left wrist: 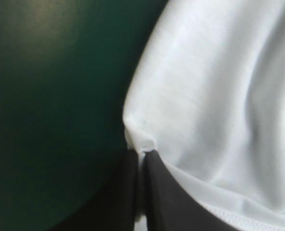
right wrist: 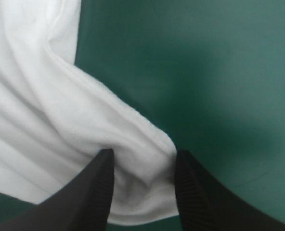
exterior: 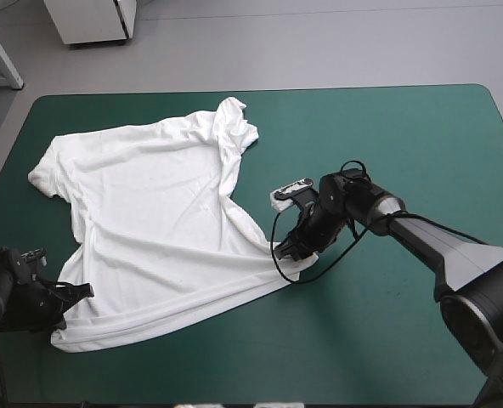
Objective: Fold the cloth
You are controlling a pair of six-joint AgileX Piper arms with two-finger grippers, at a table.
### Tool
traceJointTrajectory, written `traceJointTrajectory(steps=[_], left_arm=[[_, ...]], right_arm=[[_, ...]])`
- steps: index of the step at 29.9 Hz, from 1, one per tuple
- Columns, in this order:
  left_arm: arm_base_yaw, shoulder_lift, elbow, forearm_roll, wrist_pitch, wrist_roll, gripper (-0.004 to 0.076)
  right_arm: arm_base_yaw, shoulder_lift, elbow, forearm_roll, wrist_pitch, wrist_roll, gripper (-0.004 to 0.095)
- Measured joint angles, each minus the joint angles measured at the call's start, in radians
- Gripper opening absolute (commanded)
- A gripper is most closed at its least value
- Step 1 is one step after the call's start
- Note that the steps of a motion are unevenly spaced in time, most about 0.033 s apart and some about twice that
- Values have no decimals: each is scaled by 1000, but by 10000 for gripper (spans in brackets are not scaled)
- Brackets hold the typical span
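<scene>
Table (exterior: 421,136): arms (exterior: 14,293) (exterior: 438,246) low, jaws at T-shirt (exterior: 149,212) hem.

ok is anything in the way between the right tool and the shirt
Nothing visible. The right tool stands open with a fold of the white short-sleeved T-shirt between its black fingers, on the teal-green table cover.

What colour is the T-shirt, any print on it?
Plain white, no print visible; high view shows the T-shirt best.

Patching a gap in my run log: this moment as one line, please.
T-shirt spread, not folded | left claw shut on near-left hem corner | right claw open, astride near-right hem corner
</scene>
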Motion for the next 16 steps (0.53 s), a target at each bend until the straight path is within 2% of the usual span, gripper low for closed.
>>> traceJointTrajectory(steps=[4, 6, 9, 16], left_arm=[[0, 0, 0, -3, -3, 0, -9], [0, 0, 1, -3, -5, 0, -9], [0, 0, 1, -7, -6, 1, -9], [2, -17, -6, -13, -7, 13, -9]], right_arm=[[0, 24, -3, 2, -4, 0, 336], [2, 33, -9, -1, 2, 0, 244], [11, 50, -18, -26, 21, 0, -14], [45, 58, -31, -35, 43, 2, -17]])
